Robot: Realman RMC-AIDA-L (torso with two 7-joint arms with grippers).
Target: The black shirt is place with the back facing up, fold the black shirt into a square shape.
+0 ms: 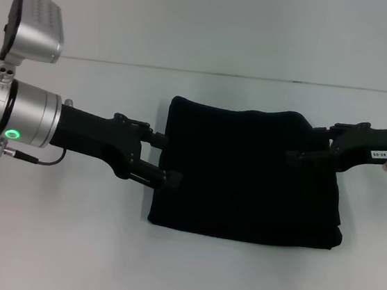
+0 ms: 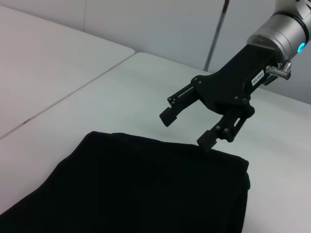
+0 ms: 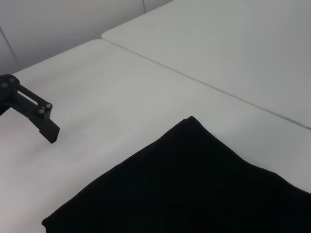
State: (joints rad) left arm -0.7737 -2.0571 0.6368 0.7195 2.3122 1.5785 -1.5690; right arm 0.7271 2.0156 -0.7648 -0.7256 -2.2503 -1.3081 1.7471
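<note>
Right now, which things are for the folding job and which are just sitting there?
For the job:
- black shirt, folded into a rough rectangle
- left end effector, open at the shirt's left edge
- right end effector, open over the shirt's right edge

Just there:
- white table
- nothing else lying about

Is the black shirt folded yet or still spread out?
Folded: the black shirt lies as a compact, roughly square block, no sleeves showing, layered edges along its right side.
</note>
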